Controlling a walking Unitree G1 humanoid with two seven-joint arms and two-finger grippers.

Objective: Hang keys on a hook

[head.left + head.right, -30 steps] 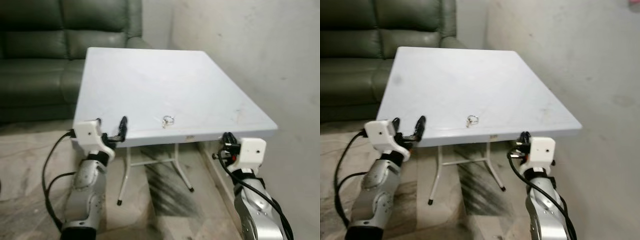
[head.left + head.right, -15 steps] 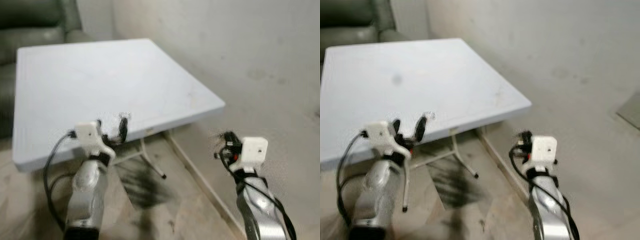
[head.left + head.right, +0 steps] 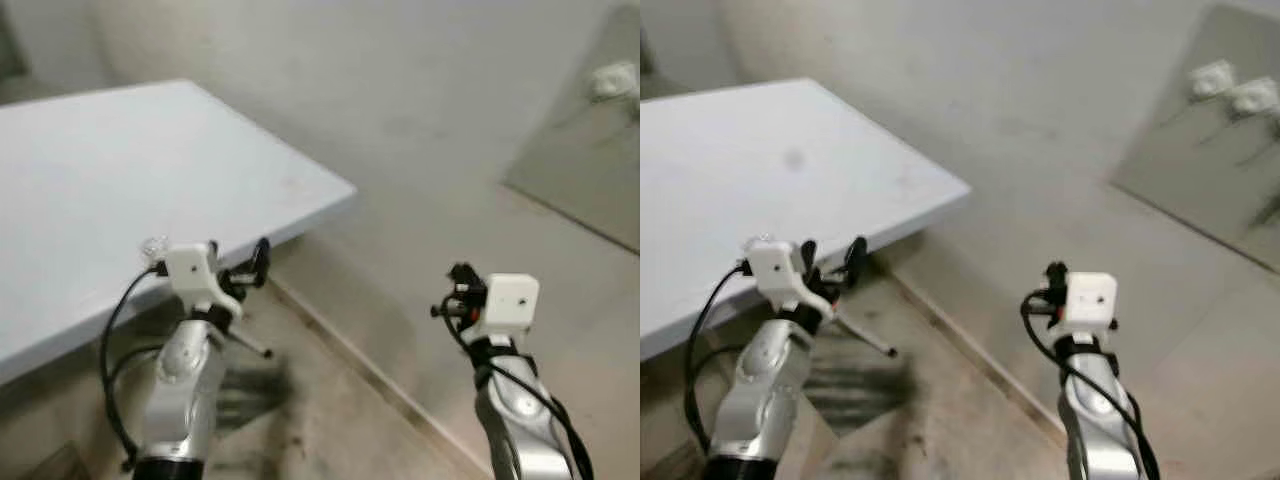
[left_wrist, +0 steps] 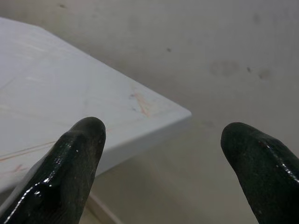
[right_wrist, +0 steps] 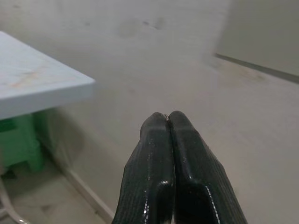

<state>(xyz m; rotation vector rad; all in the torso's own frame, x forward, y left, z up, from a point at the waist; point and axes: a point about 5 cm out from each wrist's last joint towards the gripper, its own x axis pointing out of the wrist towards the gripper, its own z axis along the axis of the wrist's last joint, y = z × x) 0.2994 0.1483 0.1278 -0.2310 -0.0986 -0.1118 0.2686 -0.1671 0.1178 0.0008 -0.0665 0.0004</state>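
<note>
A small shiny key ring (image 3: 153, 245) lies near the front edge of the white table (image 3: 110, 160), half hidden behind my left wrist block and blurred. My left gripper (image 3: 240, 266) hangs just in front of that edge, open, with nothing between its fingers (image 4: 79, 154). My right gripper (image 3: 456, 278) is held out over the floor toward the wall, shut and empty, its fingertips (image 5: 161, 122) pressed together. At least three white fittings (image 3: 1230, 88) sit on a grey panel at the upper right, too blurred to tell whether they are hooks.
A pale plaster wall (image 3: 420, 130) runs behind the table down to the floor (image 3: 330, 420). The grey panel (image 3: 590, 170) leans on or is set in that wall. A table leg (image 3: 252, 346) reaches the floor. A green stool (image 5: 18, 140) stands under the table.
The whole view has swung to the right: sofa gone, table slid to the left, wall and grey panel come into sight. Both arms keep the same pose.
</note>
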